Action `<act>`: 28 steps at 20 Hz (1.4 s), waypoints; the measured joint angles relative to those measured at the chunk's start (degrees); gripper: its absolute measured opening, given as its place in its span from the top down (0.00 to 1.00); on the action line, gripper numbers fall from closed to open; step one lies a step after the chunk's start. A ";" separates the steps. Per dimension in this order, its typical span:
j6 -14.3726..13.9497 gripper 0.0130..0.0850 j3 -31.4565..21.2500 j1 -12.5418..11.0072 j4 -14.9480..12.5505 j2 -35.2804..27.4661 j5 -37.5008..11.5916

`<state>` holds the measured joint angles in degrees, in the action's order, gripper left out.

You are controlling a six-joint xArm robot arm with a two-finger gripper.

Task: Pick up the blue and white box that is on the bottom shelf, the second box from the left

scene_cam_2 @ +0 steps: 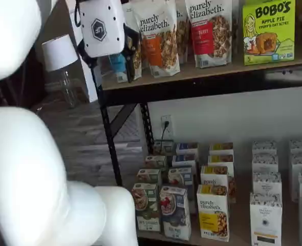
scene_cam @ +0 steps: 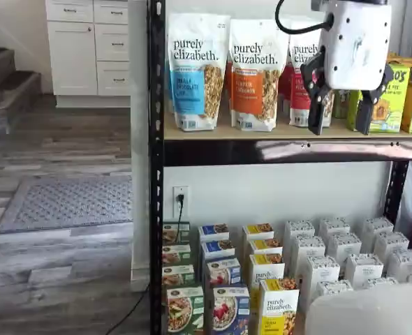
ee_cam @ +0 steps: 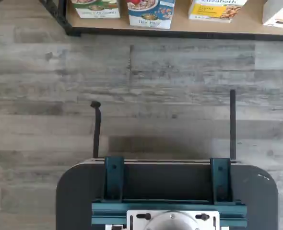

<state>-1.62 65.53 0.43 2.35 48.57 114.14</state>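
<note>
My fingers (scene_cam: 341, 120) hang wide apart with nothing between them, two black prongs under my white body (scene_cam: 352, 43), up in front of the upper shelf (scene_cam: 276, 132). In a shelf view they dangle before the purely elizabeth bags (scene_cam: 223, 70) and the green Bobo's boxes (scene_cam: 387, 98), with a black cable (scene_cam: 297, 28) looping off my top. In a shelf view my body shows the hexagon mark and one dark finger (scene_cam_2: 131, 51) side-on, beside the same row of bags (scene_cam_2: 158, 36).

Far below me is the bottom shelf (scene_cam_2: 228, 237), crowded with rows of small cartons. The blue and white box (scene_cam: 228, 310) stands upright at the front of its row, a bowl with red berries pictured on its face; in both shelf views it sits second in the front line (scene_cam_2: 175, 212). Just beside it on one side stands a green-and-white carton (scene_cam: 184, 308), and on the other a yellow-and-white purely elizabeth carton (scene_cam: 278, 307). White cartons (scene_cam: 346, 265) fill the rest of the tier.

In the wrist view the blue and white box (ee_cam: 151, 12) shows at the shelf's front edge, between the green-and-white one (ee_cam: 96, 8) and the yellow one (ee_cam: 216, 9), beyond a stretch of grey wood floor (ee_cam: 141, 86). The dark mount with teal brackets (ee_cam: 168, 191) sits closest to the camera.
</note>
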 joint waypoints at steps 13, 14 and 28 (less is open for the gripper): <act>-1.92 0.00 -1.28 2.39 -1.08 0.96 -1.74; -2.18 0.00 -1.49 2.69 -1.14 1.03 -1.88; -4.22 0.00 -9.09 4.57 -0.70 3.11 -7.30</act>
<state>-5.84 56.44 5.00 1.64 51.68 106.84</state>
